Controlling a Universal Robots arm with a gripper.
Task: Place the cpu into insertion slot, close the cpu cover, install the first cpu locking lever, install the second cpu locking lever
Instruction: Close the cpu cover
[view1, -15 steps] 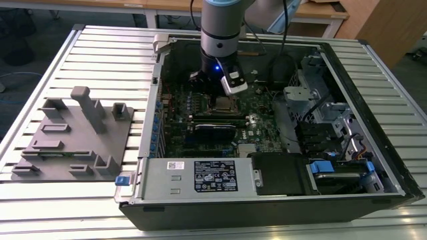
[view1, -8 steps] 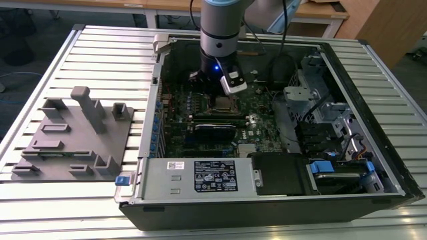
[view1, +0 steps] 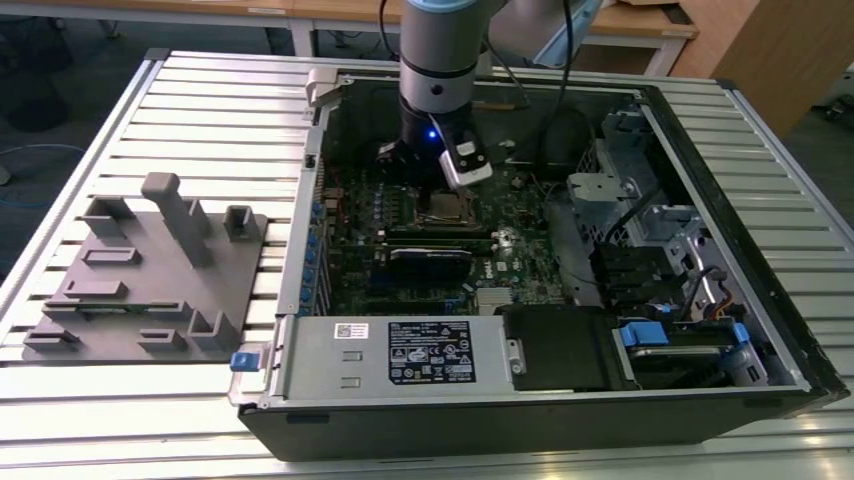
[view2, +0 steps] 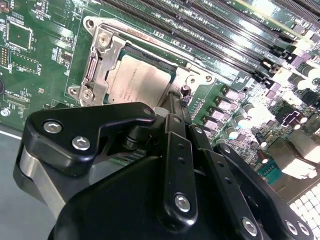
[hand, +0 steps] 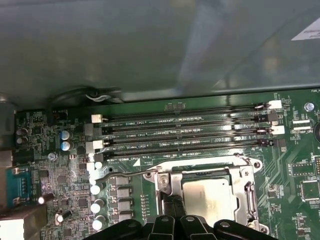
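The cpu (view2: 137, 82) lies flat in the insertion slot (view2: 150, 56) under the cpu cover (view2: 107, 75), claw (view2: 174, 100) tips pinched together at the slot's edge, locking lever (hand: 125, 173) running lengthwise along the slot's side.

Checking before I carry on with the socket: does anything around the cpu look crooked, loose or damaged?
No damage shows. The cpu lies flat and square within the cpu cover. One thin wire lever juts sideways over the green board, seemingly unlatched.

the cpu (view2: 136, 81) is partly covered in both wrist views.
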